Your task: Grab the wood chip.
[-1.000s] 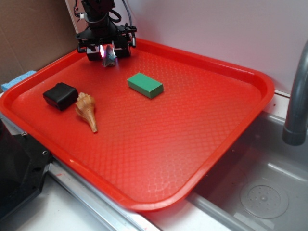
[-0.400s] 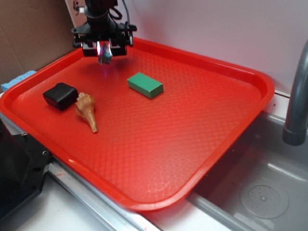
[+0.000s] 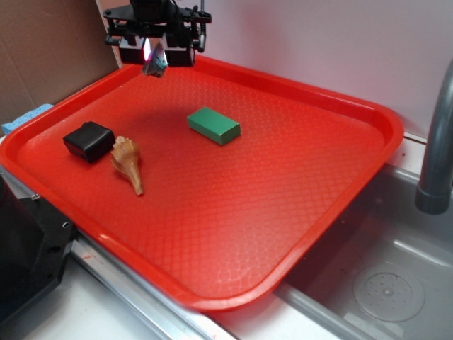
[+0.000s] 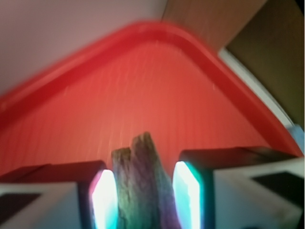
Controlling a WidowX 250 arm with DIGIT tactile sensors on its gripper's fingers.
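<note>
My gripper (image 3: 154, 58) hangs above the far left corner of the red tray (image 3: 333, 106), shut on the wood chip (image 3: 155, 62), a small jagged grey-brown sliver held clear of the tray floor. In the wrist view the wood chip (image 4: 142, 183) stands upright between the two lit fingertip pads (image 4: 104, 198), its pointed end up, with the gripper (image 4: 145, 198) closed against its sides. The tray's corner rim (image 4: 157, 26) lies beyond it.
A green block (image 3: 213, 125) lies mid-tray. A black rounded block (image 3: 88, 140) and a tan spiral seashell (image 3: 127, 161) lie at the left. A sink (image 3: 382, 283) with a grey faucet pipe (image 3: 437, 142) is at the right. Brown cardboard (image 3: 42, 49) stands behind left.
The gripper has risen from the tray floor with the wood chip in it, lifting it well above the far left corner.
</note>
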